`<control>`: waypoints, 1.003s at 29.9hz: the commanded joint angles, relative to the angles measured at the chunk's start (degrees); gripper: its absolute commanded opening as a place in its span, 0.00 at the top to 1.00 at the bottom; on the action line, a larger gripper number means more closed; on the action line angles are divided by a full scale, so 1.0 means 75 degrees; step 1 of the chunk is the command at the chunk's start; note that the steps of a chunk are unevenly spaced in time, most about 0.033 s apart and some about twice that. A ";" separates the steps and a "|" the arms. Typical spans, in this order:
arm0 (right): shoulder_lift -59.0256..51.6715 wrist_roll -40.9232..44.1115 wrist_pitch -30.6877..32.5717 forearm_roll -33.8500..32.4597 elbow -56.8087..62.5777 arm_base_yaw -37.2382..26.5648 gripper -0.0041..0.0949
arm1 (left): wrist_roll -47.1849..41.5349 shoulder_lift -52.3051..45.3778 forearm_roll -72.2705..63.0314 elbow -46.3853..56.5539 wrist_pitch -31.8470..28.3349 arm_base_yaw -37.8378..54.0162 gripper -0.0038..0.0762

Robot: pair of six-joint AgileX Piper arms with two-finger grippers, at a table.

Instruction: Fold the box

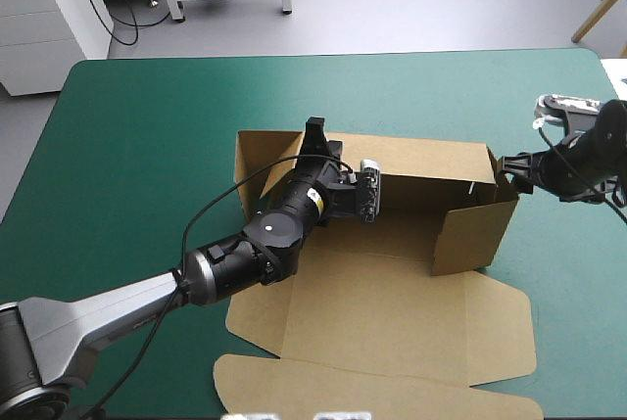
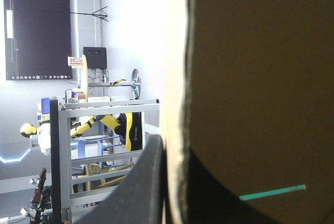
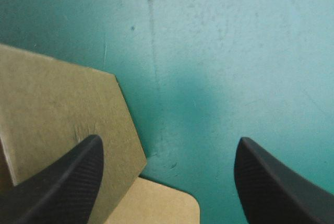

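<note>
Viewing from above: brown box [image 1: 392,283] mid-frame, back and right walls raised, lid flat. Left wrist: my left gripper [image 2: 175,145] pinches its board. Right wrist: my right gripper [image 3: 168,139] gapes over teal-green cover [image 3: 219,51]. Left end remains, I judge.

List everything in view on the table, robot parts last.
box: 1, brown, mid-table; far and right walls raised, lid flat toward the near edge.
table cover: 1, teal-green, under everything.
left gripper: 1, black, shut on the box's far wall near its left corner.
right gripper: 1, black, open, over the cover at the box's right end, holding nothing.
</note>
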 commanded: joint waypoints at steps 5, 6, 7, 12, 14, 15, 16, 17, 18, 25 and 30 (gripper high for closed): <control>-0.1238 -0.1129 -0.1027 0.1363 0.1170 -0.0056 0.31 | -0.0203 -0.0191 -0.0116 -0.0107 0.0004 -0.0053 0.96; -0.1356 -0.1271 -0.1105 0.1497 0.1373 -0.0056 0.31 | -0.0185 -0.0191 -0.0116 -0.0107 0.0004 -0.0053 0.96; -0.1471 -0.1471 -0.1223 0.1652 0.1576 -0.0056 0.31 | -0.0169 -0.0191 -0.0116 -0.0107 0.0004 -0.0053 0.96; -0.2014 -0.2376 -0.1968 0.2237 0.2444 -0.0056 0.31 | -0.0112 -0.0191 -0.0085 -0.0107 0.0004 -0.0053 0.96; -0.2219 -0.2809 -0.2132 0.2394 0.2720 -0.0056 0.31 | -0.0112 -0.0191 -0.0085 -0.0107 0.0004 -0.0053 0.96; -0.2298 -0.3079 -0.2213 0.2432 0.2824 -0.0056 0.31 | -0.0112 -0.0191 -0.0085 -0.0107 0.0004 -0.0053 0.96; -0.2363 -0.3319 -0.2287 0.2468 0.2917 -0.0056 0.31 | -0.0112 -0.0191 -0.0070 -0.0107 0.0004 -0.0053 0.96; -0.2383 -0.3599 -0.2369 0.2488 0.2992 -0.0056 0.31 | -0.0112 -0.0191 -0.0068 -0.0107 0.0004 -0.0053 0.96; -0.2400 -0.3884 -0.2440 0.2568 0.3031 -0.0056 0.31 | -0.0112 -0.0191 -0.0036 -0.0107 -0.0010 -0.0053 0.96; -0.2351 -0.5817 -0.2470 0.3163 0.3069 -0.0056 0.31 | -0.0112 -0.0191 0.0051 -0.0107 -0.0010 -0.0053 0.96; -0.2351 -0.6510 -0.2442 0.3176 0.3069 -0.0056 0.31 | -0.0112 -0.0191 0.0074 -0.0107 -0.0010 -0.0053 0.96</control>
